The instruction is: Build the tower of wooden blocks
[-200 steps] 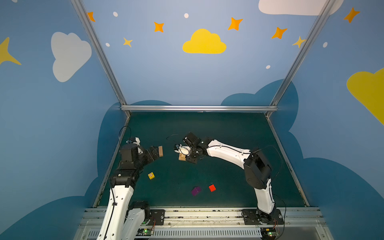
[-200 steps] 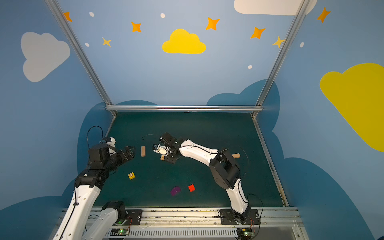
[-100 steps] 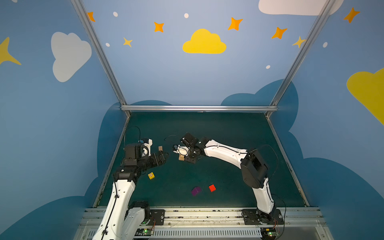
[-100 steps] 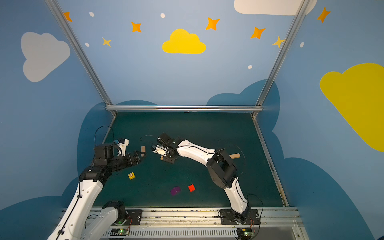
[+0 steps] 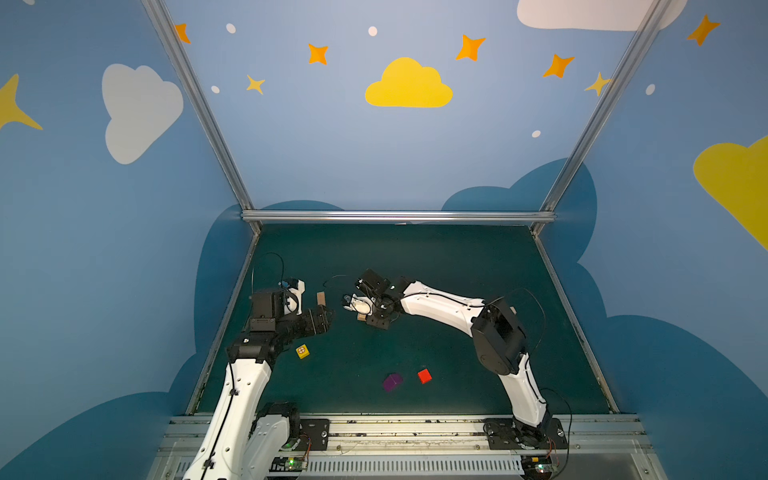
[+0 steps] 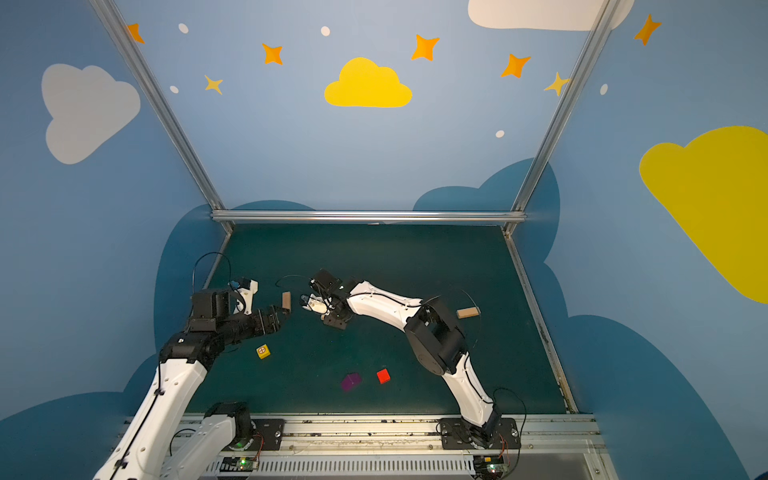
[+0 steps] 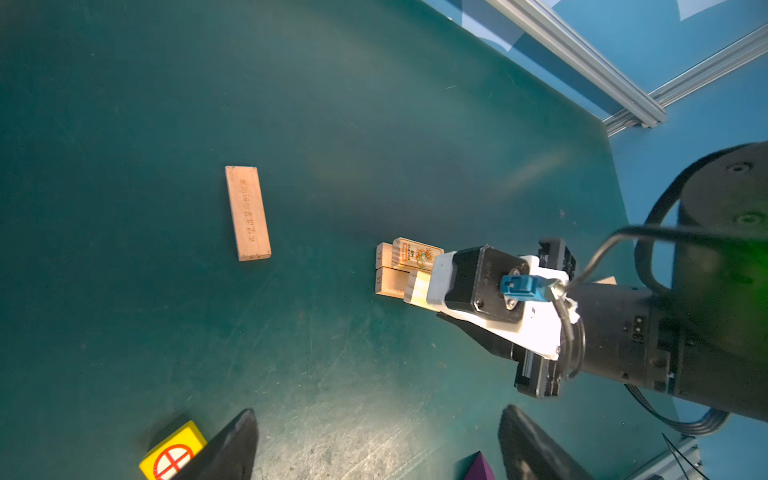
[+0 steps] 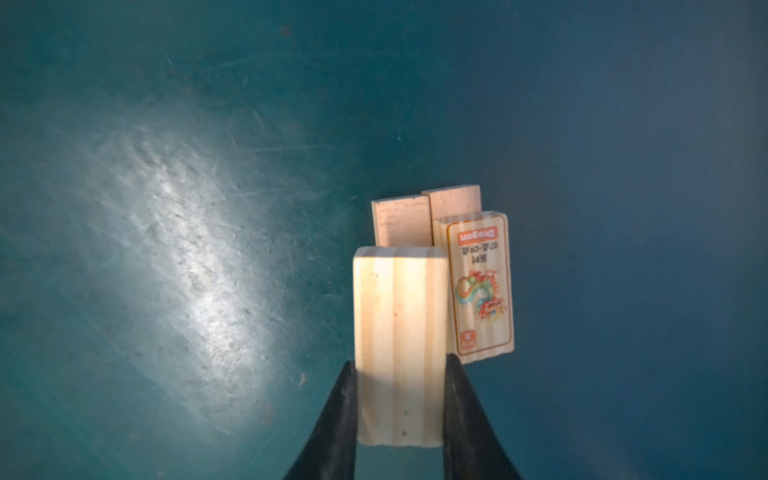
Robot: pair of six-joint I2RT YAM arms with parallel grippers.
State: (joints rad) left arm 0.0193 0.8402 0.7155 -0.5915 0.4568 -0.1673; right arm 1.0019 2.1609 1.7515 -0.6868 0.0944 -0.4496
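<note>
Wood on green mat (image 5: 436, 270): the right gripper (image 8: 401, 365) clamps a pale plank (image 8: 399, 332) at the tower (image 7: 392, 268); the left gripper (image 5: 326, 318) is empty, jaws wide.
Since a second ago the left gripper has moved right and toward the front, to the loose plank (image 5: 321, 297), now flat just beyond its tips; the right arm has shifted slightly left. Both wrist views show the held plank over two base planks (image 8: 401, 222), beside the Dragon-printed plank (image 8: 482, 286). Only a top view shows the spare plank (image 6: 468, 312) clearly, behind the right elbow. The yellow cube (image 5: 303, 351), purple triangular block (image 5: 392, 382) and red cube (image 5: 424, 375) lie apart.

A gripped pale plank (image 8: 399, 345) lies alongside the dragon-printed plank (image 8: 482, 286) over two side-by-side planks (image 8: 401, 222).
</note>
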